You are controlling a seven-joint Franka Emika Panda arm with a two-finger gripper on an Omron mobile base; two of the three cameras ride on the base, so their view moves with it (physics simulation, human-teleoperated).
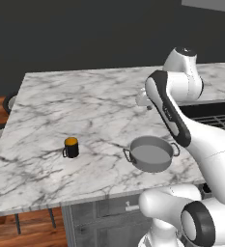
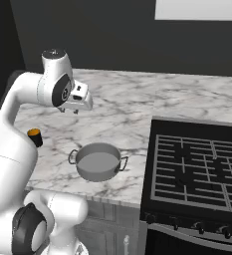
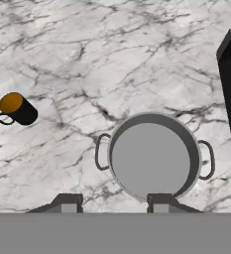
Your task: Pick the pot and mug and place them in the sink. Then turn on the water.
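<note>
The pot (image 1: 151, 153) sits upright on the marble surface (image 1: 85, 111), close to the near edge, with its two loop handles pointing left and right. In the right base view the pot (image 2: 98, 162) lies just left of the black stove (image 2: 197, 174), apart from it. The mug (image 1: 71, 147) stands well to the left of the pot on the same surface, its orange top up and its handle on the left side; in the hand view the mug (image 3: 17, 109) shows at the far left. The tool (image 2: 70, 110) hangs in the air above the surface, high over the pot's left side, touching nothing. In the hand view the tool (image 3: 114, 202) has its fingertips (image 3: 67, 202) spread apart with nothing between them, and the pot (image 3: 154, 156) lies below.
</note>
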